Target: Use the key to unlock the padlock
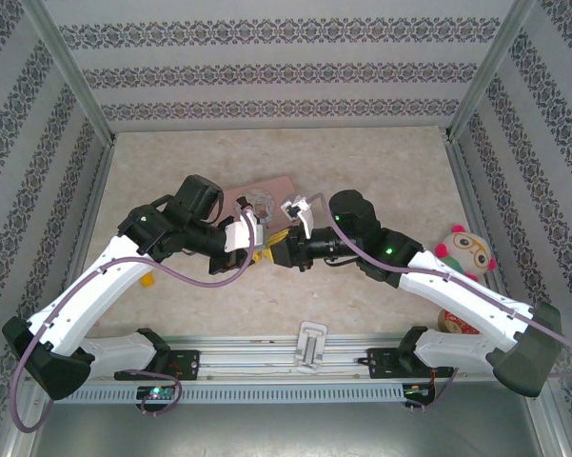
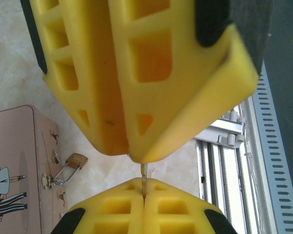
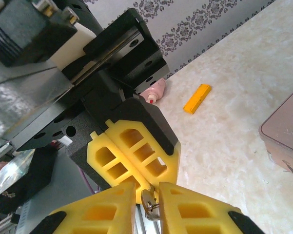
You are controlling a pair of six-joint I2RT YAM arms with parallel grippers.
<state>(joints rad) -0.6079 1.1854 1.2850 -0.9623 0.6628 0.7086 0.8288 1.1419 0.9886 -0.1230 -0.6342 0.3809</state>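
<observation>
i see the right claw (image 3: 147, 194) part open around the key's head, above the table (image 3: 244, 97). the left claw (image 2: 129, 155) is closed, tips meeting the key's blade; i can't tell if it grips. the padlock (image 2: 76, 161) hangs on the pink tin (image 2: 14, 156), near both claws.
</observation>
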